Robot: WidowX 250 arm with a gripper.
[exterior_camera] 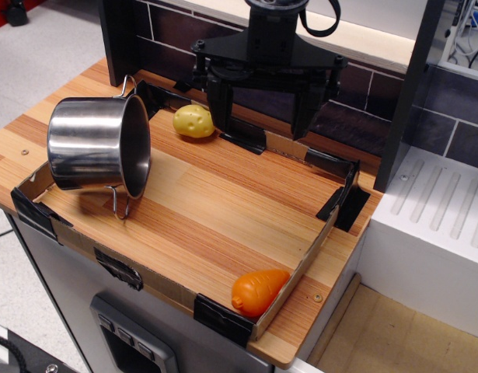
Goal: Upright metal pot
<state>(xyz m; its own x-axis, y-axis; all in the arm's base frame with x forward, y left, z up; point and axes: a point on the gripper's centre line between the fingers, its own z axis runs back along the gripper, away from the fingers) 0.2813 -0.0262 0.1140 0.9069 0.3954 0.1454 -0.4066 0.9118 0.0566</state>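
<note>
A: Black gripper [265, 115] hung over the far edge of the board, its two fingers [220, 105] spread wide apart with nothing between them. Fingertips were clear of every object.

B: Nearest item to the jaws?

A: Yellow toy potato [193, 121], just left of the left-hand fingertip as seen, not touching it. It lay on the wooden board [223, 202] near the far edge.

B: Pot position?

A: Metal pot [99, 144] was on its side at the left end of the board, well apart from the gripper. Its open mouth faced right, toward the board's middle. One wire loop handle [128, 84] pointed up at the rim, the other [120, 203] sat down against the wood.

B: Anything else logged?

A: Orange toy carrot [258, 291] in the near right corner, resting against the low cardboard rim [320, 241] that bordered the board. Black tape [221, 318] held the rim's corners. White ridged drainer surface [441, 210] stood to the right, dark tiled wall [355, 89] behind.
</note>
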